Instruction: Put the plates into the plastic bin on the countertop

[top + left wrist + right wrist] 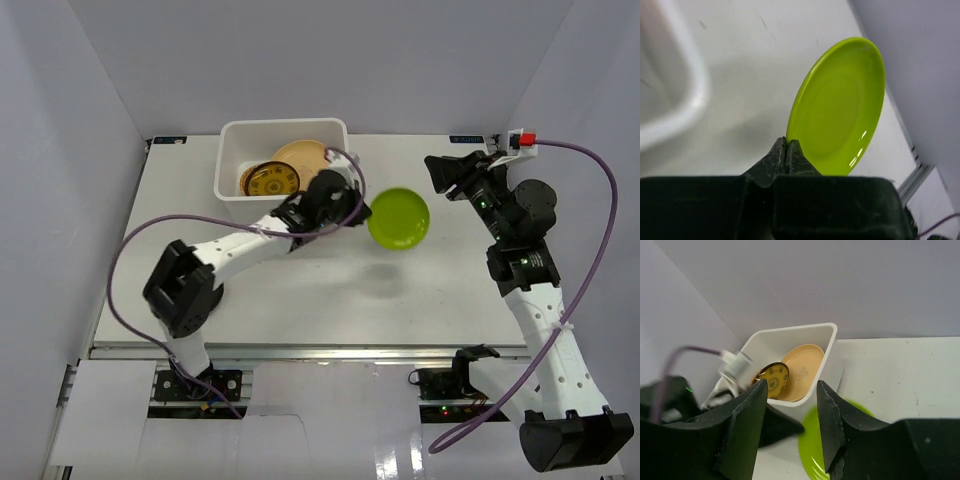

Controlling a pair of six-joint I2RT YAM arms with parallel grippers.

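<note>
My left gripper (357,210) is shut on the rim of the lime green plate (399,218) and holds it above the countertop (300,290), right of the plastic bin (232,140). In the left wrist view the plate (840,110) stands on edge above the closed fingers (786,152). The bin holds a patterned yellow-brown plate (271,181) leaning on a tan plate (301,157); both show in the right wrist view (775,380). My right gripper (442,172) is open and empty at the back right, above the lime green plate (812,445).
The bin's rounded rim (690,100) is at the left of the left wrist view. The enclosure's grey walls (400,60) close in the back and sides. The countertop's metal front rail (300,350) runs along the near edge.
</note>
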